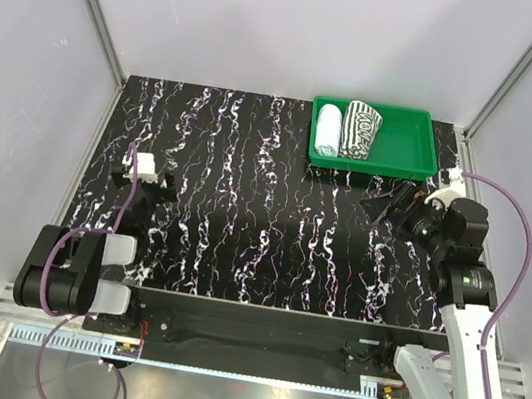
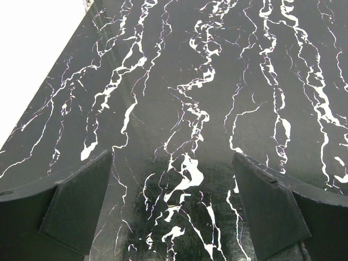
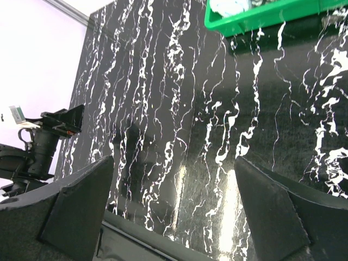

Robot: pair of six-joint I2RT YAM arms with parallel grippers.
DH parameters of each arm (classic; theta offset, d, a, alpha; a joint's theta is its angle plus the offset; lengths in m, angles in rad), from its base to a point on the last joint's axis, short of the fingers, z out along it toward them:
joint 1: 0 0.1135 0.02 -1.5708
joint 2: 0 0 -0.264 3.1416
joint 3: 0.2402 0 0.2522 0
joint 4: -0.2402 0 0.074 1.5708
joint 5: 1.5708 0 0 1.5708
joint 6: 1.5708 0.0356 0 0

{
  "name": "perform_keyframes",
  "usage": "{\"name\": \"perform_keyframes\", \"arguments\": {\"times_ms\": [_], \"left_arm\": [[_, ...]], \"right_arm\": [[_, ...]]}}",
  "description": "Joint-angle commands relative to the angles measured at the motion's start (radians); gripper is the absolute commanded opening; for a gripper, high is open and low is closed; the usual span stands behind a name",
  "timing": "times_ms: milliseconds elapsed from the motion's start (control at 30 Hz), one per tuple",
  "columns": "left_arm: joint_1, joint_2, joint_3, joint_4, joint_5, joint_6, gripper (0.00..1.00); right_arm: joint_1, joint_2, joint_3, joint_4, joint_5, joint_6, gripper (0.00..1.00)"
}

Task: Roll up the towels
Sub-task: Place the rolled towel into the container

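Two rolled towels lie side by side in the left half of the green tray (image 1: 412,142) at the back right: the pale blue towel (image 1: 329,129) and the zebra-striped towel (image 1: 361,130). My right gripper (image 1: 384,205) hovers open and empty over the table just in front of the tray; in the right wrist view (image 3: 174,160) its jaws stand wide apart over bare marble. My left gripper (image 1: 144,182) is open and empty at the left side of the table; in the left wrist view (image 2: 173,157) only marble shows between the fingers.
The table (image 1: 245,206) is black marble with white veins, with white walls on three sides. The tray's green rim (image 3: 261,13) shows at the top of the right wrist view, and the left arm (image 3: 49,130) at its left edge.
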Motion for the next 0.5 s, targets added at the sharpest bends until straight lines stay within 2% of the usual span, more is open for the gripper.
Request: {"name": "perform_keyframes", "arguments": {"times_ms": [0,467], "left_arm": [[0.004,-0.003,0.017,0.078,-0.012,-0.017,0.99],[0.004,-0.005,0.017,0.070,-0.012,-0.017,0.99]], "right_arm": [[0.003,0.018,-0.008,0.056,-0.023,0.016,1.00],[0.001,0.089,0.015,0.073,0.040,0.010,1.00]]}}
